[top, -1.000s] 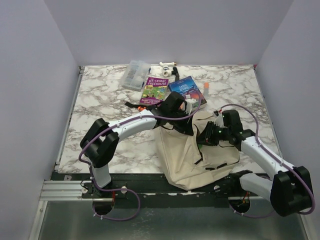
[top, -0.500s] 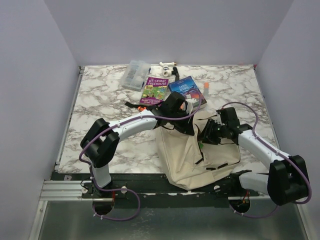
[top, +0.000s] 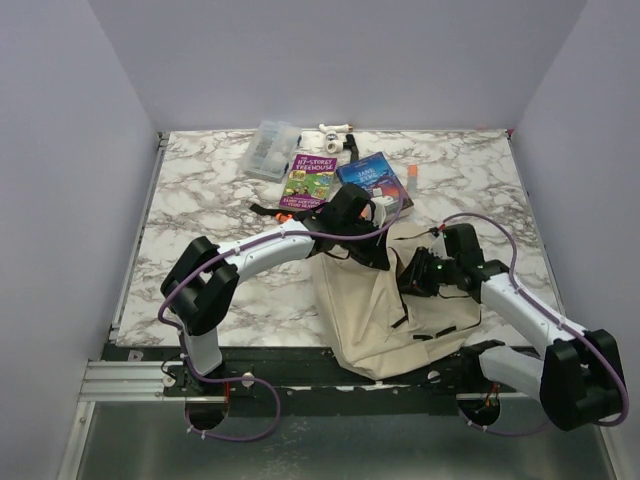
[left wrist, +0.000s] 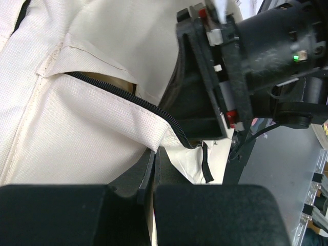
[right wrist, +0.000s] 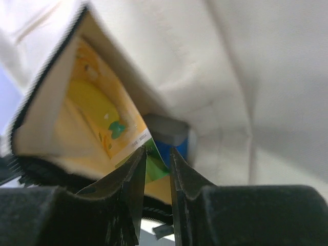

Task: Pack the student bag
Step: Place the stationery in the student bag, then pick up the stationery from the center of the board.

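The beige student bag (top: 380, 310) lies at the near middle of the table, its mouth facing the far side. My left gripper (top: 372, 248) is shut on the zipper-edged rim (left wrist: 154, 154) of the bag and holds the opening up. My right gripper (top: 412, 278) is at the bag's mouth, its fingers slightly apart (right wrist: 158, 154). The green corner of a yellow book (right wrist: 97, 113) lies between them inside the bag, with its face turned toward the camera. A blue object (right wrist: 177, 143) sits deeper in the bag. The right wrist (left wrist: 266, 41) is in the upper right of the left wrist view.
On the far side of the table lie a purple book (top: 308, 180), a blue book (top: 375, 178), an orange marker (top: 411, 175), a clear plastic box (top: 272, 148) and a small white item (top: 335, 130). A black strap (top: 270, 210) lies to the left of the bag.
My right gripper moved slightly lower at the bag's mouth. The left gripper has held still on the rim.
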